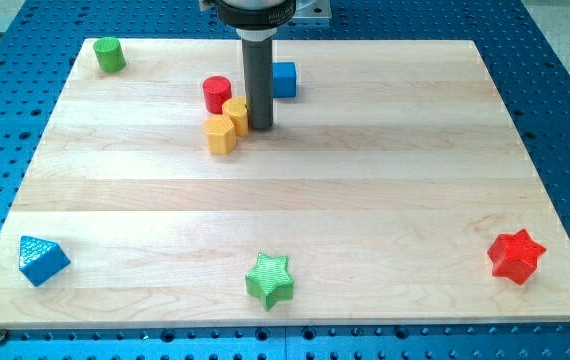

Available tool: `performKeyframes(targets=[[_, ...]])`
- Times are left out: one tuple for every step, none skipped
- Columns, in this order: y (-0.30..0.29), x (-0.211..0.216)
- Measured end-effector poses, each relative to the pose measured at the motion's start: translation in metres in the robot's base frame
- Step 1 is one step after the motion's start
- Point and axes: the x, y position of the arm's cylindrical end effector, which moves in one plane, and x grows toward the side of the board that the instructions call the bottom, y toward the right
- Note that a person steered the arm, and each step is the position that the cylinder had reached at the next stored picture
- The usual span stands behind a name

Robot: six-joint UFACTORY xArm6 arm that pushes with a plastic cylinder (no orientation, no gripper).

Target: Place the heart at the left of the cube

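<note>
My tip is a bare rod end resting on the board — nothing to open or close — and it touches the right side of the yellow heart. The red cylinder sits just up-left of the tip, against the heart's top. The blue cube lies just up-right of the tip — the rod overlaps its left edge. Well away toward the bottom: green star, blue prism, red star. Green cylinder lies far up-left.

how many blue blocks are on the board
2: the blue cube near the view's top, just right of the rod, and the blue triangular block at the bottom left corner.
</note>
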Motion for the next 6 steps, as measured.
performKeyframes(targets=[[-0.012,0.032],[-0.032,0.035],[-0.034,0.027],[-0.034,0.002],[-0.034,-0.037],[-0.034,-0.056]])
